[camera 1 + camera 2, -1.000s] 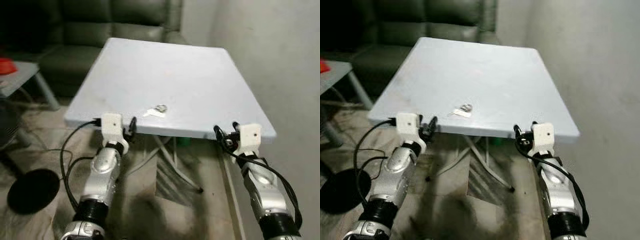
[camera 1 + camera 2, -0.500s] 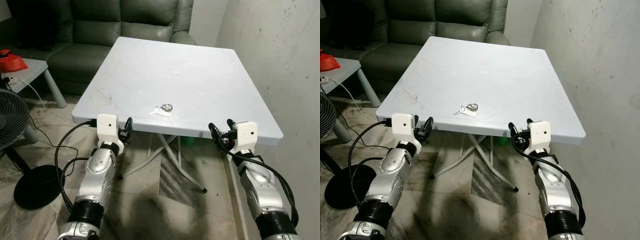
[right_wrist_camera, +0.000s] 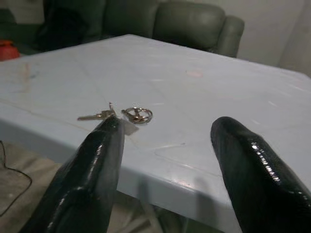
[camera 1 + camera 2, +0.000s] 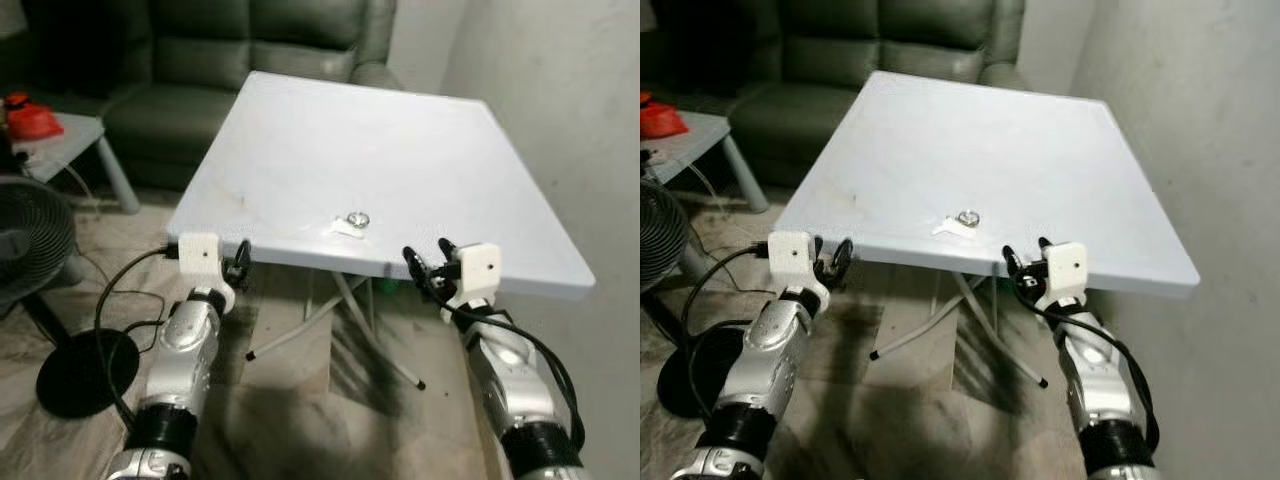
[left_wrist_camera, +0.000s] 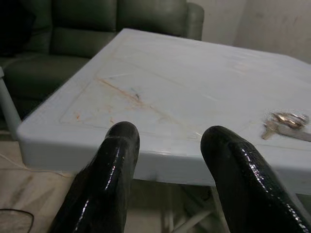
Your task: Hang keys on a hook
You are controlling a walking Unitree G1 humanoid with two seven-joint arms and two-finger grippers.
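Observation:
A small bunch of keys (image 4: pixel 350 224) on a metal ring with a white tag lies near the front edge of the pale blue table (image 4: pixel 380 150); the keys (image 3: pixel 127 115) also show in the right wrist view, and the keys (image 5: pixel 285 122) in the left wrist view. My left gripper (image 4: pixel 238 262) is open, held just above and in front of the table's front left corner. My right gripper (image 4: pixel 427 263) is open too, in front of the table edge, a little right of the keys. Both are apart from the keys.
A dark green sofa (image 4: pixel 200 70) stands behind the table. To the left are a fan (image 4: pixel 30 240) on a round black base (image 4: pixel 85 372) and a grey side table (image 4: pixel 60 135) with a red object (image 4: pixel 28 115). A white wall (image 4: pixel 560 110) runs along the right.
The whole view has shifted, so the camera moved; the table and keys now sit further right in the picture. Both grippers stay open in front of the table edge.

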